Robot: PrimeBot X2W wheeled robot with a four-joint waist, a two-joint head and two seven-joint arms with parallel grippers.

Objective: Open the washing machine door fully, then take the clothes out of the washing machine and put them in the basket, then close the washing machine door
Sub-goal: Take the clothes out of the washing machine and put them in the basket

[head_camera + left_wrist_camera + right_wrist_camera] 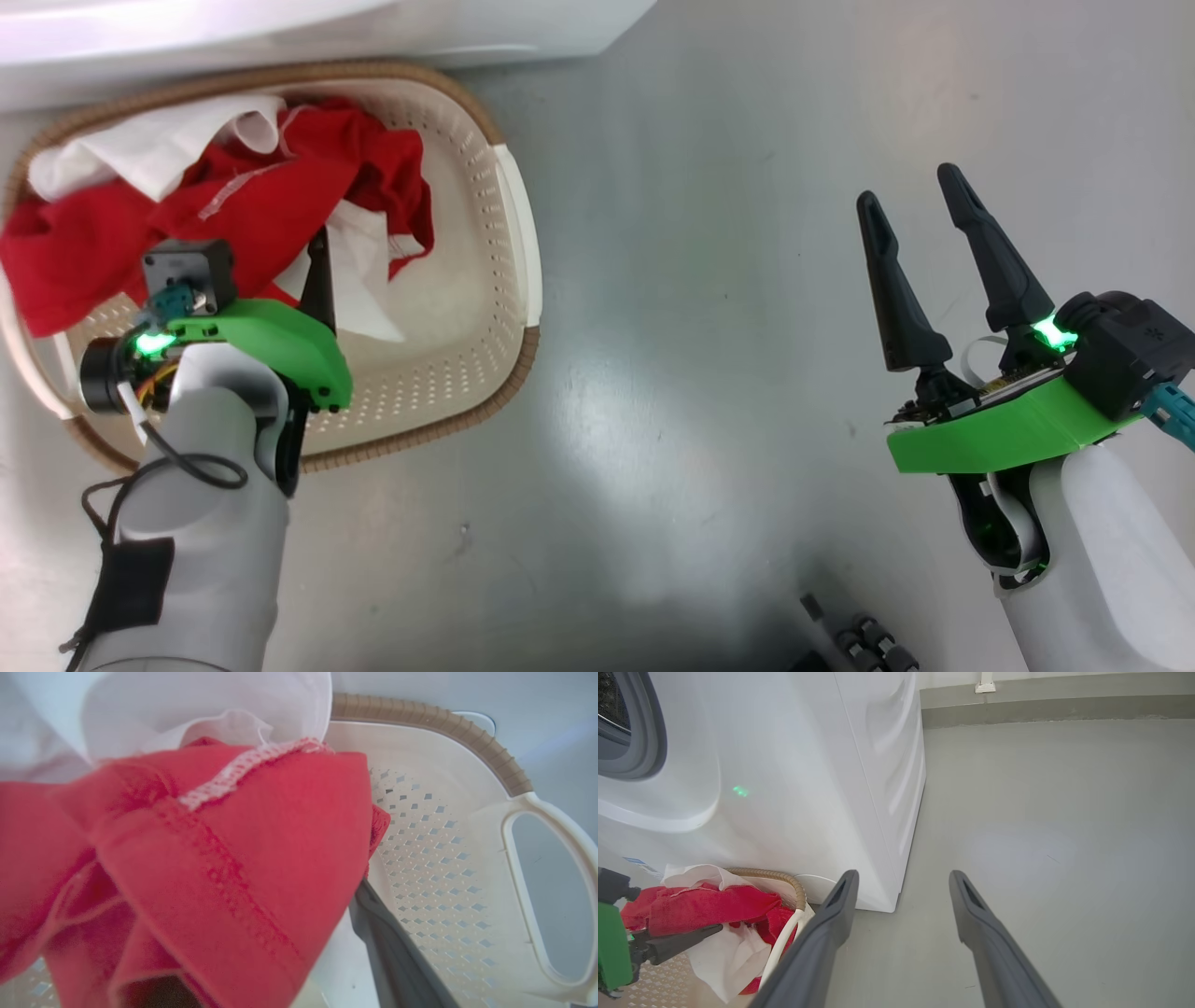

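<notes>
The clothes (271, 187), red with white panels, lie heaped in the cream basket (518, 224) on the floor against the washing machine (280, 28). My left gripper (280, 257) reaches down into the basket. Its jaws stand open, one dark finger (320, 271) showing beside the red cloth and the other covered by it. In the left wrist view the red clothes (233, 858) hang across the jaws, next to one finger (387, 947) and the basket wall (434, 858). My right gripper (920, 215) hovers open and bare over the floor. The washing machine (808, 765) shows its grey gasket (649, 742). The washing machine door is out of view.
Grey floor (709, 327) spreads to the right of the basket and the machine. A skirting and wall (1041, 709) run behind. A dark ribbed part (864, 644) shows at the head view's bottom edge.
</notes>
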